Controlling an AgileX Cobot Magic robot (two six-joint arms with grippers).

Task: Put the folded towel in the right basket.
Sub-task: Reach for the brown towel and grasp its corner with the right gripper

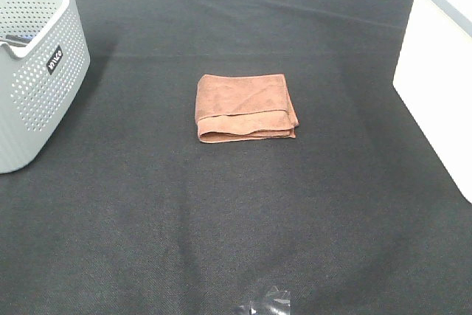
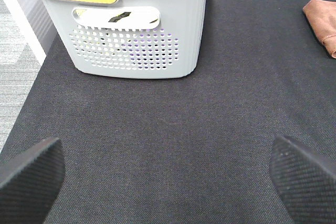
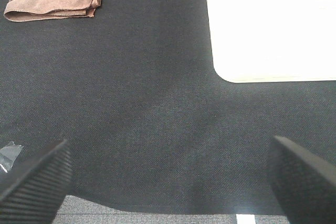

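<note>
- Fingers wide apart on right gripper (image 3: 169, 148) and on left gripper (image 2: 167, 150); nothing held by either.
- Folded towel (image 1: 245, 107) lying flat on black tablecloth (image 1: 221, 219), well ahead of right gripper and off to its left.
- Right basket (image 1: 439, 64) ahead and to that gripper's right, well apart from towel.
- Judged step: reach and pick up; not yet begun.
- Advised: descend over the near, layered edge; pinch every layer at once to keep the fold; lift above basket rim before carrying across.
- Towel: brown, soft nap, roughly rectangular, several layers, shorter top flap. Likely to sag or open if caught by one layer only.
- Right basket: white, smooth solid wall, rounded corner.
- Tablecloth: matte weave, faint creases.
- Left basket (image 2: 134, 35): grey perforated plastic, ahead of left gripper; not needed.
</note>
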